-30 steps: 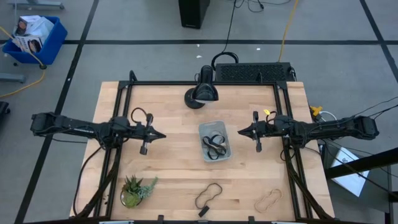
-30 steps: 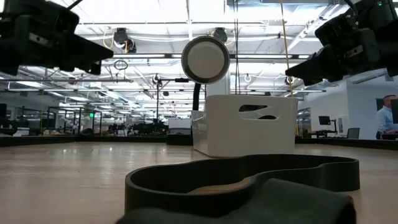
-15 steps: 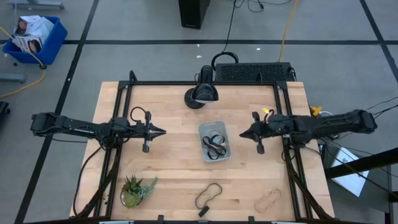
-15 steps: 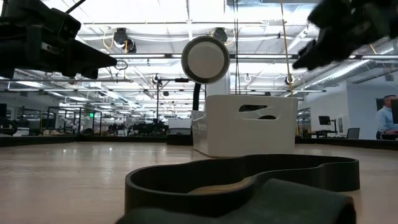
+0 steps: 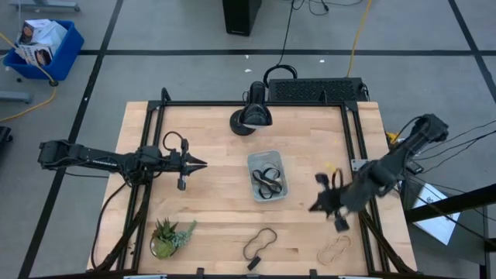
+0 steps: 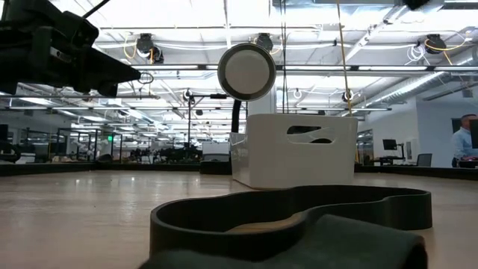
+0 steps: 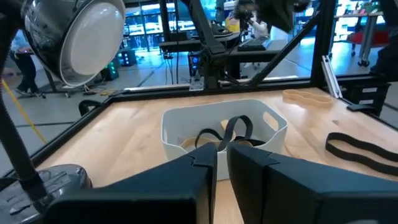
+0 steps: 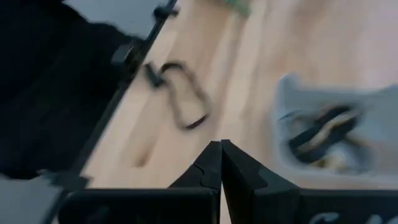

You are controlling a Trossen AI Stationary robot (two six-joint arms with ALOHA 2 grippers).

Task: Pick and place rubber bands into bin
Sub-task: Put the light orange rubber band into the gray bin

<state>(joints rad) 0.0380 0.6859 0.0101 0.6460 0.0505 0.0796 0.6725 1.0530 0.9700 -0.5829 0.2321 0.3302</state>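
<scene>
While my right claw [image 5: 316,208] hangs over the table with its fingers pressed together and holding nothing, the bin [image 5: 267,175] sits beside it toward the table's middle, with black rubber bands [image 5: 266,181] inside. Near the table's front edge, a tan band [image 5: 334,249] lies just beyond my claw and a black band [image 5: 260,242] nearby. My left claw [image 5: 203,163] waits on the bin's far side, fingers slightly parted.

The bin [image 5: 267,176] sits mid-tabletop [image 5: 209,209] with rubber bands inside. Behind it stands a lamp [image 5: 250,117]. Front-left of it, a small plant [image 5: 168,237]; directly in front, a loose band [image 5: 260,243]; front-right, another band [image 5: 334,249]. Left gripper [image 5: 201,163] hovers left of the bin, right gripper [image 5: 314,208] front-right.
</scene>
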